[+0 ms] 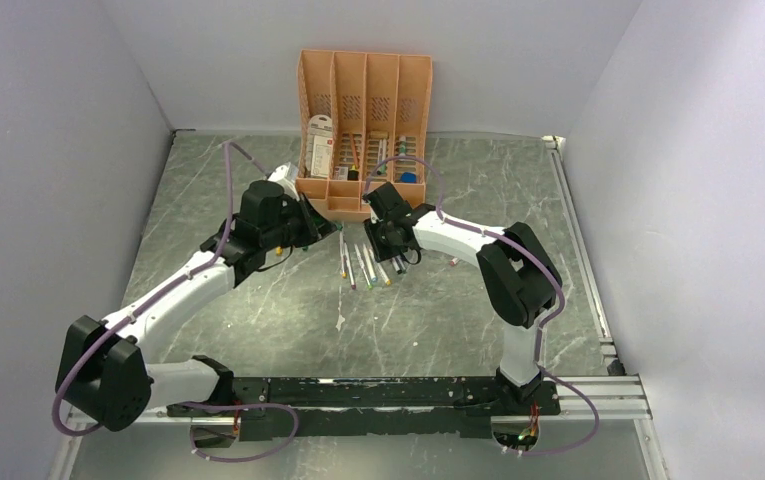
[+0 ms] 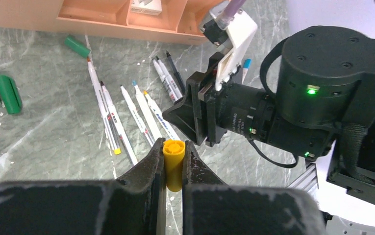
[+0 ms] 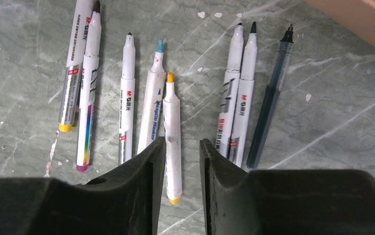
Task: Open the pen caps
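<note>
Over the middle of the grey marbled table point(image 1: 438, 310), just in front of the peach-orange organiser point(image 1: 365, 130), the two arms meet with their heads close together. The left gripper point(image 2: 174, 146) is clamped on a yellow cap point(image 2: 174, 171): its two black fingers press against the cap's sides, the cap stands upright between them, and it is lifted clear of the table top. The right gripper point(image 3: 181, 147) hangs low over a row of pens point(image 3: 128, 98) with its fingers parted and nothing pinched between them. A yellow-tipped pen point(image 3: 171, 122) lies on the table directly under it, running alongside the inner face of one finger, its bare nib pointing away toward the organiser. The rest of the pens lie roughly parallel to either side of it, pale barrels with coloured ends, most with their nibs bare. One has a blue tip point(image 3: 159, 46), two white ones lie touching each other, and a dark, slimmer pen point(image 3: 268, 107) lies at the end of the row. Off to the side, three green caps lie loose on the table, one point(image 2: 76, 45) close to the organiser's front edge and two point(image 2: 8, 93) side by side farther out.
</note>
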